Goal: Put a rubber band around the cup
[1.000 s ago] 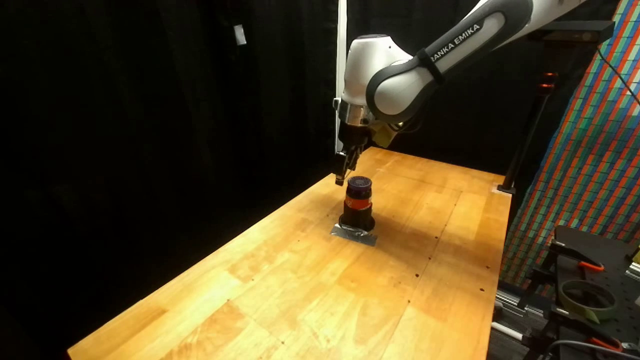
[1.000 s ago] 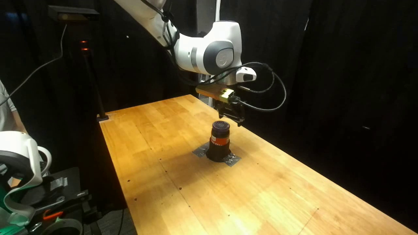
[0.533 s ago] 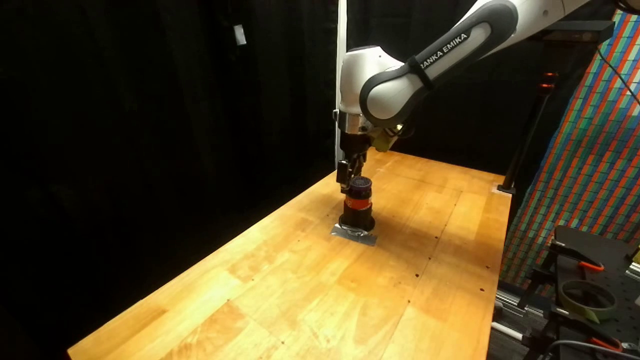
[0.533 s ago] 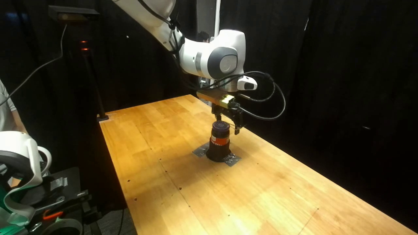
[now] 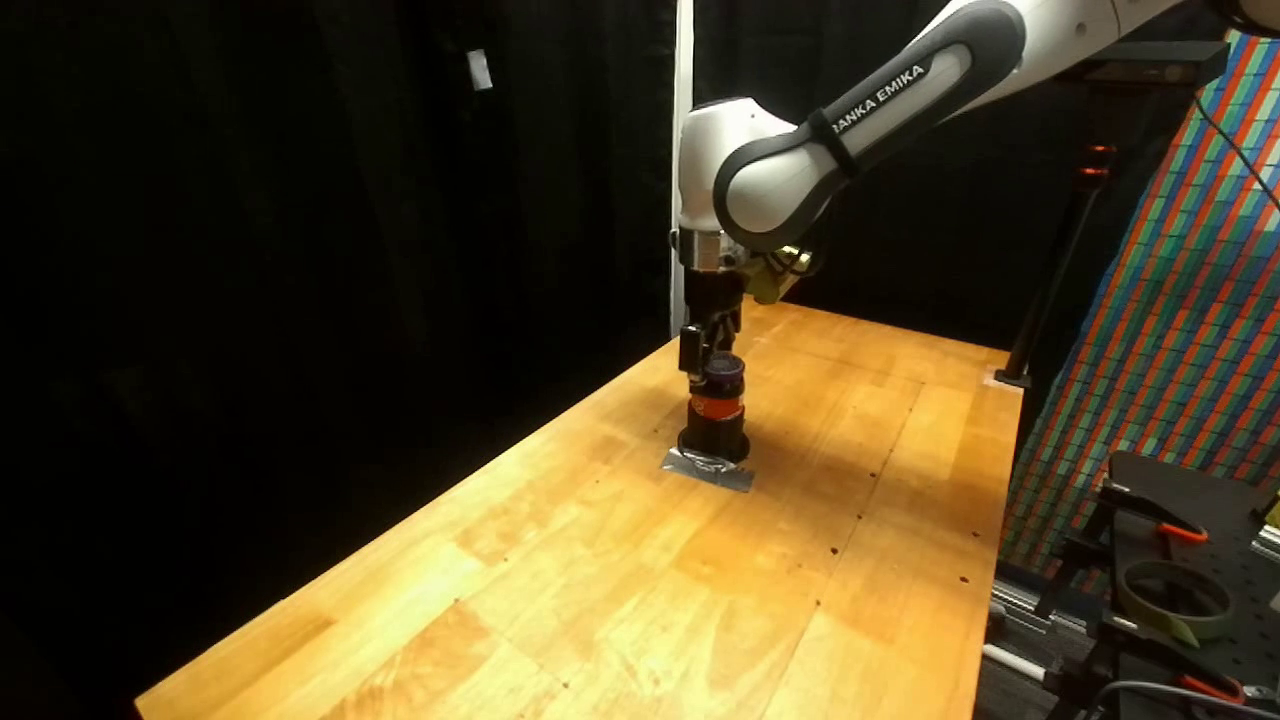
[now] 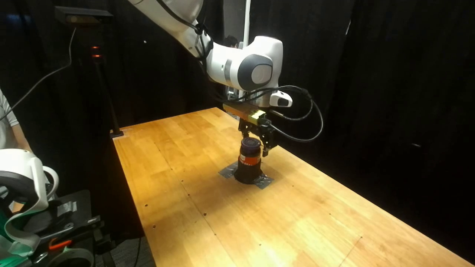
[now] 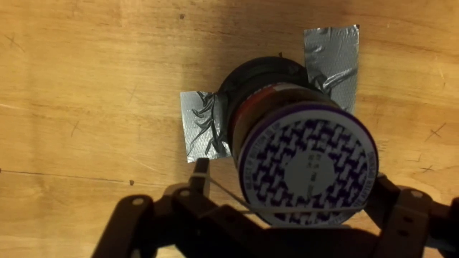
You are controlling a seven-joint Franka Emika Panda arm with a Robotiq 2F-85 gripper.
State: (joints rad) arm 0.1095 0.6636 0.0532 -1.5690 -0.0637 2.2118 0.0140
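Parted jaws stretch the rubber band point(image 7: 301, 210); tape point(image 7: 333, 52) flanks the cup point(image 7: 304, 150).

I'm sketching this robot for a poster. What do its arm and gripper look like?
The arm is white and rounded, with dark grey panels, a black strap and lettering reading "RANKA EMIKA". A silvery collar leads to a black gripper with two slim, jointed fingers. Dark, exposed cables loop beside a yellowish casing.
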